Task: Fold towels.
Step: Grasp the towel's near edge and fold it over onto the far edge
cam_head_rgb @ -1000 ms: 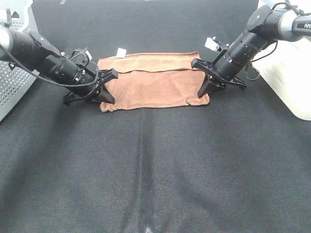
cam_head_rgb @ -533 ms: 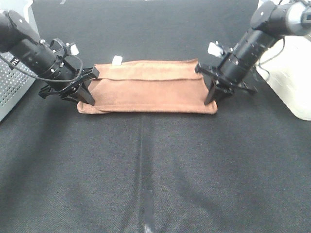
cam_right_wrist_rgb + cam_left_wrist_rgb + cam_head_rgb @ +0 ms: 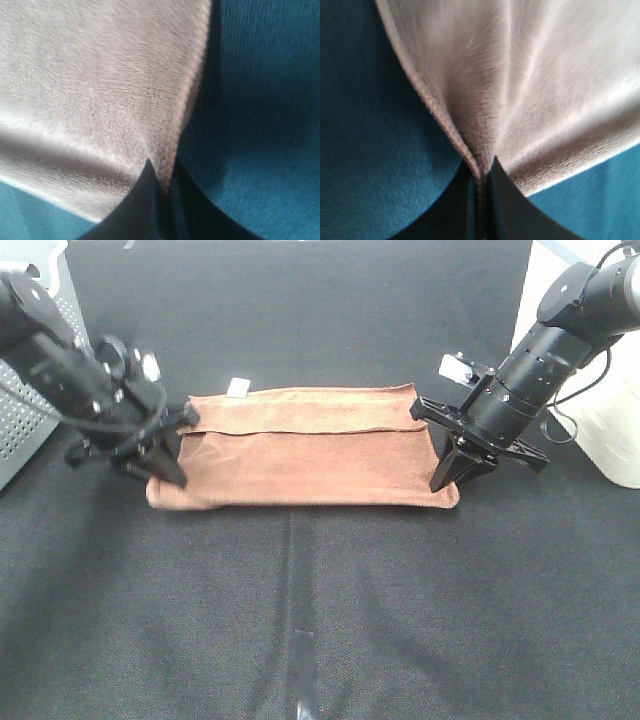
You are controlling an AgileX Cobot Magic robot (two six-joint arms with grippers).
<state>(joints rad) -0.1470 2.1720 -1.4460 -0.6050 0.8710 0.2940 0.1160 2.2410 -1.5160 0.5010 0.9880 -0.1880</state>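
Note:
The reddish-brown towel [image 3: 305, 448] lies stretched wide across the dark table, with one long edge folded over along its far side and a small white tag [image 3: 238, 387] at the far left corner. My left gripper [image 3: 168, 478] is shut on the towel's near left corner. At the near right corner my right gripper [image 3: 443, 485] is shut on the towel too. In the left wrist view the cloth [image 3: 520, 85] bunches into the closed jaws of the left gripper [image 3: 484, 172]. The right wrist view shows the hemmed edge [image 3: 187, 100] pinched in the right gripper [image 3: 162, 182].
A grey perforated bin [image 3: 25, 390] stands at the left edge behind the left arm. A white box [image 3: 600, 420] stands at the right edge under the right arm. The dark table [image 3: 320, 620] spreads toward the front.
Both grippers have pulled apart and toward the front, each holding a corner. The towel went from flat but somewhat narrower to long, taut and flat.

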